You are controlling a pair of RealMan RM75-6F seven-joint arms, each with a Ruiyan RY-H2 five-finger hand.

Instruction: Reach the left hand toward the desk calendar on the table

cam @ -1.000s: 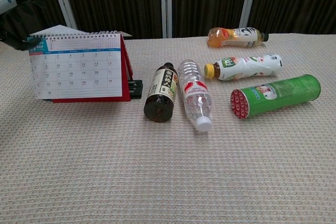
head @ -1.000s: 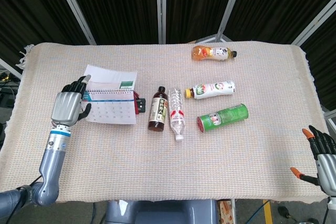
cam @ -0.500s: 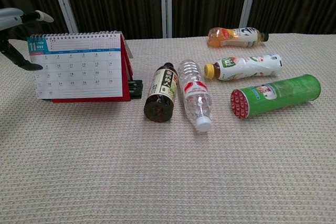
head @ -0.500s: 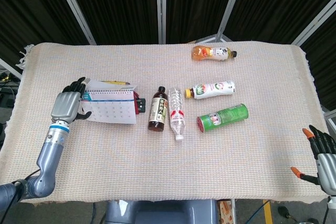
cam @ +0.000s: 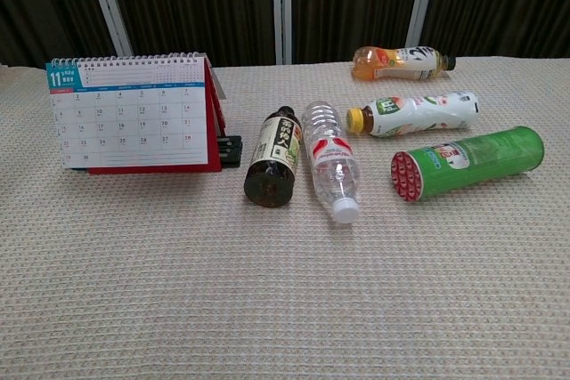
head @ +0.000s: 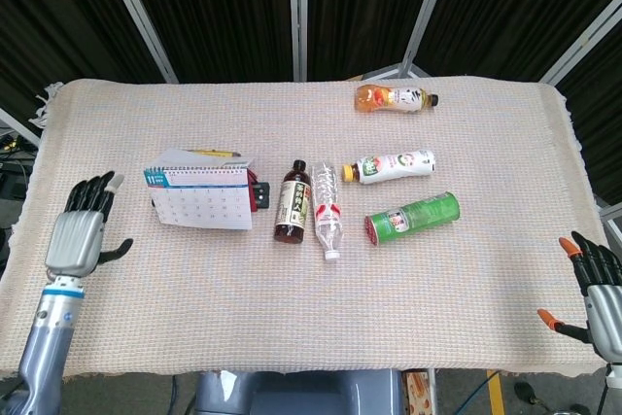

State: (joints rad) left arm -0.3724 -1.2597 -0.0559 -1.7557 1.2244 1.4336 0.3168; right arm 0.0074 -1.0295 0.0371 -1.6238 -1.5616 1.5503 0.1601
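While standing upright on the counter (head: 146, 289) beside the dark bottle (head: 291, 202), with month page showing, looks finished: calendar (head: 201, 198) let go, left hand (head: 76, 232) apart from it, fingers spread and empty, right hand (head: 598, 289) likewise empty, nothing evidently left.

Cloth-covered table (head: 292, 337): calendar (head: 202, 203), 5 containers.
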